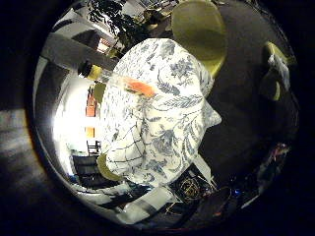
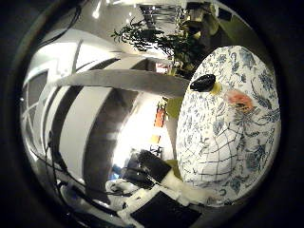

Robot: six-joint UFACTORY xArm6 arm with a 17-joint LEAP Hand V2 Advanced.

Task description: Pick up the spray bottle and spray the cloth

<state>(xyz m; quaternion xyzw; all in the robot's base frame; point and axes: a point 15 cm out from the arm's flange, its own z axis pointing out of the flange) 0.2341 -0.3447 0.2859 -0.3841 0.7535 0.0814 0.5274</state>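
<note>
The spray bottle (image 1: pixel 123 82) stands upright on a round table covered with a flowered tablecloth (image 1: pixel 177 108). It is clear with orange liquid and a dark spray head. A checked cloth (image 1: pixel 133 149) lies on the same table beside the bottle. In the thumb side palm view, the bottle (image 2: pixel 228 93) and the checked cloth (image 2: pixel 220 157) show on the table. My hand (image 2: pixel 157 185) shows as white and black parts at the edge of that view. It hangs well away from the table, its fingers relaxed and clear of the bottle.
A yellow-green chair (image 1: pixel 200 29) stands by the table on a dark floor (image 1: pixel 251 108). Leafy plants (image 2: pixel 157 38) and white walls with a bright doorway (image 2: pixel 142 142) lie beyond the table.
</note>
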